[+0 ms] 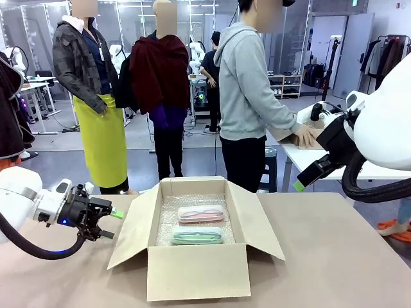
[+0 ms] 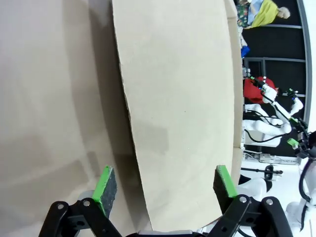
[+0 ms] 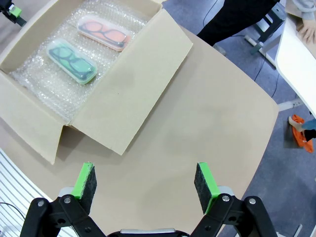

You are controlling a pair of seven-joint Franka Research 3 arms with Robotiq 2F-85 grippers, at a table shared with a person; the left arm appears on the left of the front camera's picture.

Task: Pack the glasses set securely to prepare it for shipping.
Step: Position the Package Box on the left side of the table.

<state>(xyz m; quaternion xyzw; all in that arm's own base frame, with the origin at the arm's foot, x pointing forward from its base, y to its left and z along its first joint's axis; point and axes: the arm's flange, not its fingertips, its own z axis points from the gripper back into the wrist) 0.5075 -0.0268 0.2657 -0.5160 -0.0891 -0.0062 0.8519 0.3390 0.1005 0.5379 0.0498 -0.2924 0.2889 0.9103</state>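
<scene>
An open cardboard box (image 1: 192, 273) stands mid-table, lined with bubble wrap (image 1: 168, 215). Inside lie the two cases of the glasses set: the pale pink case (image 1: 201, 213) toward the far side and the pale green case (image 1: 197, 235) nearer me, side by side. In the right wrist view the pink case (image 3: 103, 33) and green case (image 3: 71, 60) show glasses inside. My left gripper (image 1: 114, 224) is open, low beside the box's left flap (image 2: 182, 113), which lies between its pads (image 2: 105, 183). My right gripper (image 1: 302, 183) hangs open, high above the table's right side, holding nothing (image 3: 144, 182).
All box flaps are folded outward; the right flap (image 3: 133, 94) spreads over the table. A person (image 1: 247, 96) stands past the far edge, turned to a white side table (image 1: 359, 168) with a hand on a carton. Bare tabletop (image 1: 340, 250) lies right of the box.
</scene>
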